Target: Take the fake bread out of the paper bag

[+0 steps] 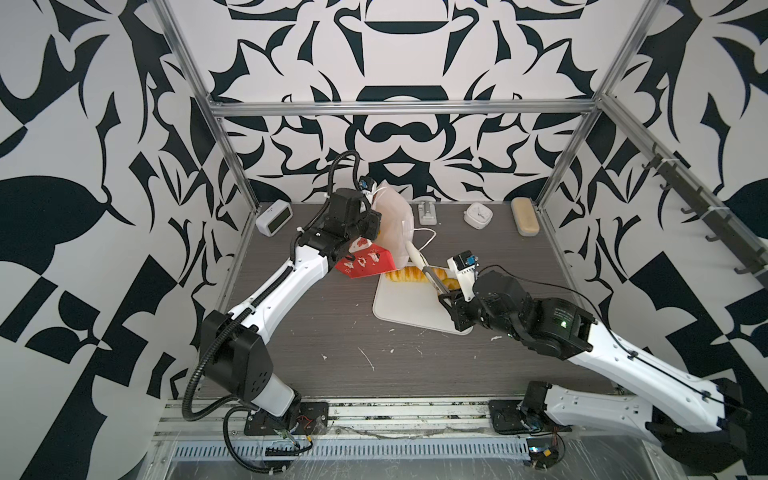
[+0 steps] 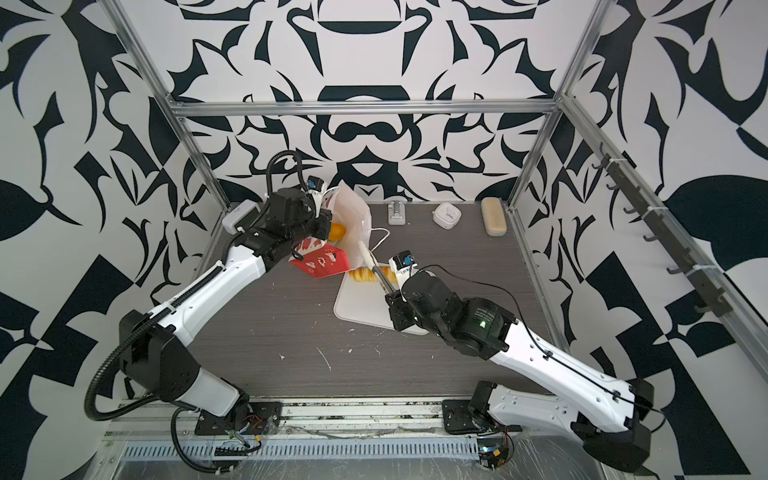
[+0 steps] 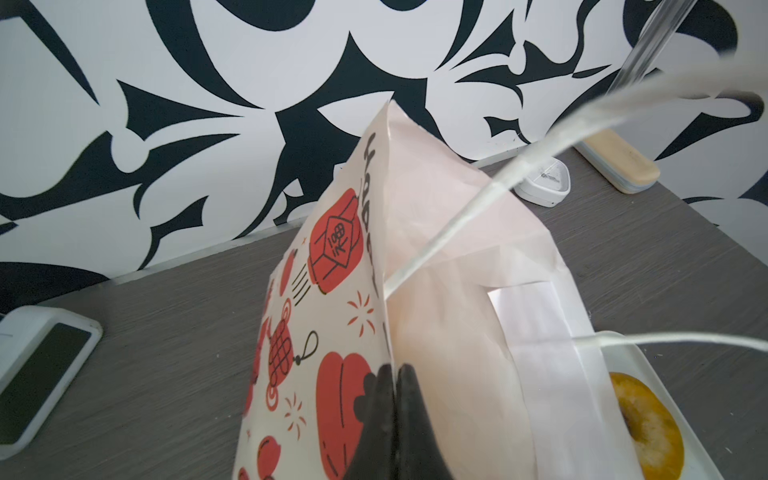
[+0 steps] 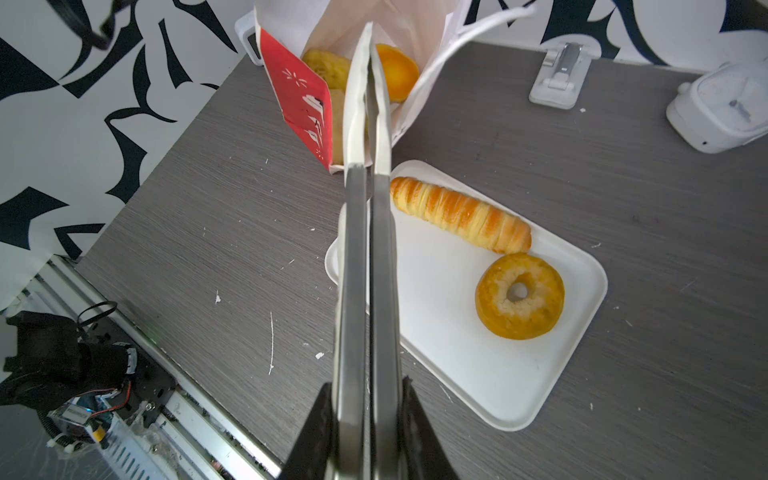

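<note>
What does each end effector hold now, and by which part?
The left end effector pinches the paper bag at an edge of its printed wall; the right end effector grips tongs at their handle end.

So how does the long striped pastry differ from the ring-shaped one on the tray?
The striped loaf is long, with orange and pale bands; the ring bagel is round with a hole. The loaf lies nearer the paper bag than the bagel. Both are golden and lie flat on the white tray.
</note>
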Controlling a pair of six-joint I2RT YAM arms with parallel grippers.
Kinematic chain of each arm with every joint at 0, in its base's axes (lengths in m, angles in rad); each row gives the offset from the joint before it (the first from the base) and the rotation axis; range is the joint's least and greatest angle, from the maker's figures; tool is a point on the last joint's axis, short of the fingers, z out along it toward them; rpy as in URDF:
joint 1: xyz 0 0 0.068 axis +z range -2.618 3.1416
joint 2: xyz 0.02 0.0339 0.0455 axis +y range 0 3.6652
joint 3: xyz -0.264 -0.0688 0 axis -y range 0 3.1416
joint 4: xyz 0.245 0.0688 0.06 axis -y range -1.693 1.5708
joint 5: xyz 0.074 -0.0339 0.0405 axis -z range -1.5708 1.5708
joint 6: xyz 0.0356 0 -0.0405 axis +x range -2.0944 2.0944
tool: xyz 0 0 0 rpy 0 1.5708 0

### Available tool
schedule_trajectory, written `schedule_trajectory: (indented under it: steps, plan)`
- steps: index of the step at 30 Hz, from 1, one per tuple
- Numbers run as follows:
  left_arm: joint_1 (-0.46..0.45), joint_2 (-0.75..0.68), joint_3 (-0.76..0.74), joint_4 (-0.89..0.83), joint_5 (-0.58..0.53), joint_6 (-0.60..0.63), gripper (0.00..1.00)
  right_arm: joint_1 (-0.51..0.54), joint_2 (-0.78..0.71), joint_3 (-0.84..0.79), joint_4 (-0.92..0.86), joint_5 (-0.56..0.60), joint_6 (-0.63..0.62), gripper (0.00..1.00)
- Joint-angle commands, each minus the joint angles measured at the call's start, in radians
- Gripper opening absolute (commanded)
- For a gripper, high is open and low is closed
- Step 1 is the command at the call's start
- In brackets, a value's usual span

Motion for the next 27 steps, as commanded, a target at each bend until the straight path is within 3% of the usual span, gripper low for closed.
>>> schedule_trajectory:
  steps: [1,7,13,19,27]
  plan:
    - [0.066,0.021,0.089,-0.057,0.027,0.087,0.0,-0.002,-0.03,0.069,0.097,0.065,-0.049,0.11]
    - [0.152,0.048,0.203,-0.154,0.038,0.19,0.0,-0.006,-0.093,0.056,0.077,0.106,-0.049,0.11]
    - [0.161,0.076,0.242,-0.206,-0.039,0.32,0.0,-0.007,-0.148,0.054,0.007,0.174,-0.044,0.12]
    - [0.149,0.078,0.221,-0.187,-0.062,0.331,0.0,-0.006,-0.197,0.022,-0.019,0.188,-0.014,0.12]
    - [0.051,0.053,0.095,-0.112,-0.078,0.249,0.0,-0.006,-0.198,0.012,-0.012,0.15,0.001,0.12]
